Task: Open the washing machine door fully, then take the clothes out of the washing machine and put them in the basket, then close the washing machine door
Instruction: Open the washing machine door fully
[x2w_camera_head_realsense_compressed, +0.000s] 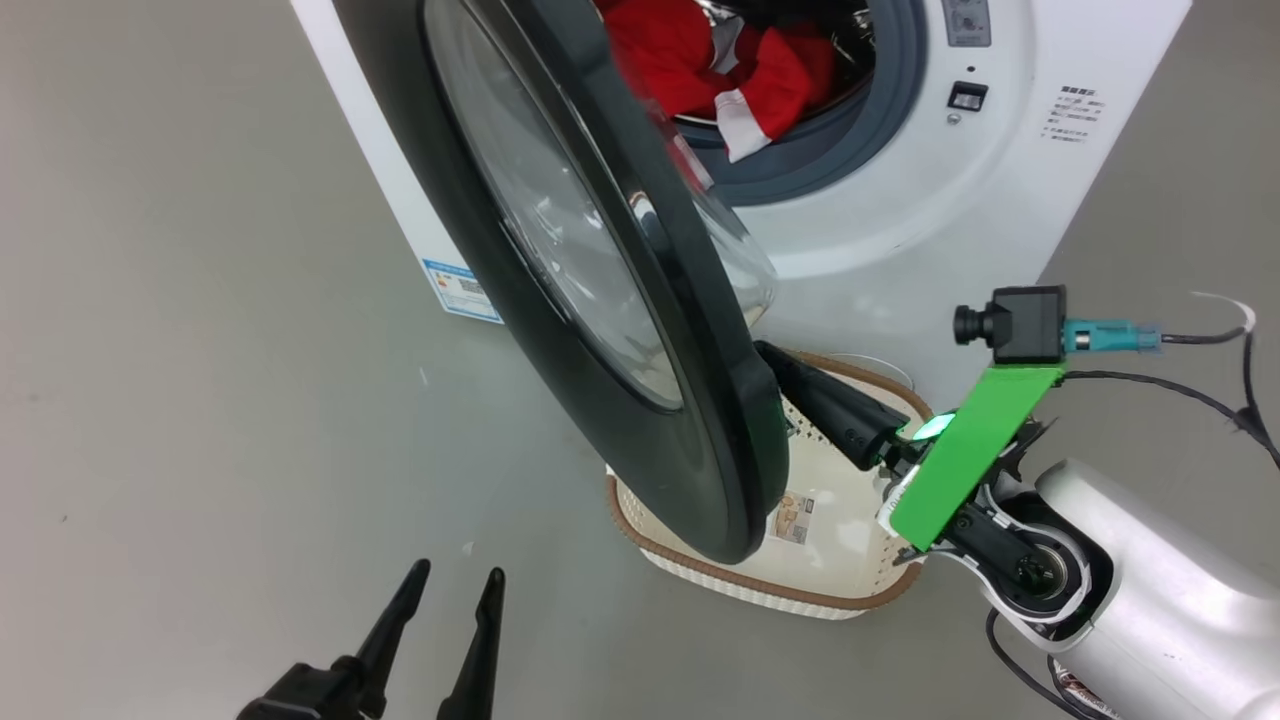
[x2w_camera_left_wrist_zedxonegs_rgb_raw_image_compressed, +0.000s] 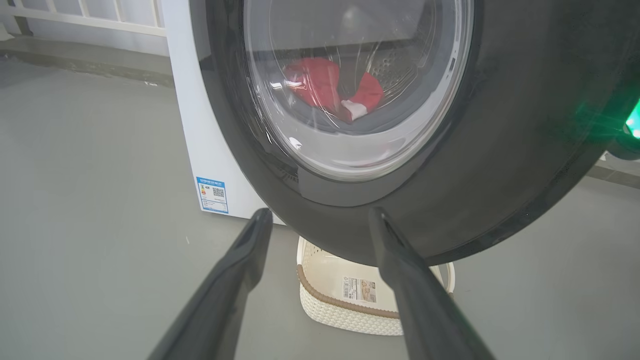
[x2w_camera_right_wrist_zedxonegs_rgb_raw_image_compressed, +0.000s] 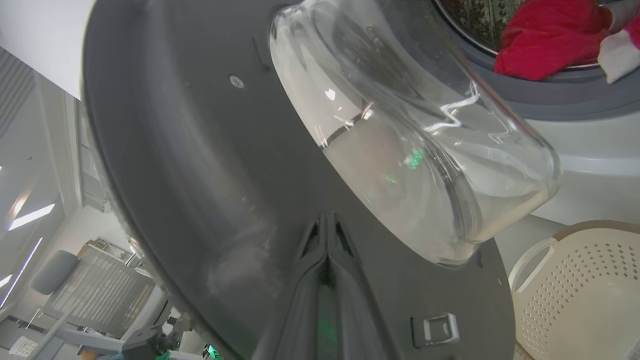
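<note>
Left tool (x2w_camera_head_realsense_compressed: 457, 572), fingers apart and empty, hangs low before the outer face of the washing machine door (x2w_camera_head_realsense_compressed: 720, 420), which stands partly open. Right tool (x2w_camera_right_wrist_zedxonegs_rgb_raw_image_compressed: 327, 222), fingers pressed together, meets the door's inner face below the glass. Basket (x2w_camera_head_realsense_compressed: 850, 604) sits on the floor beneath the right tool; clothes (x2w_camera_head_realsense_compressed: 690, 50) lie in the washing machine (x2w_camera_head_realsense_compressed: 900, 230) drum beyond it.

Grey floor (x2w_camera_head_realsense_compressed: 200, 400) spread over the frame's left, white railing (x2w_camera_left_wrist_zedxonegs_rgb_raw_image_compressed: 100, 23) at upper left
</note>
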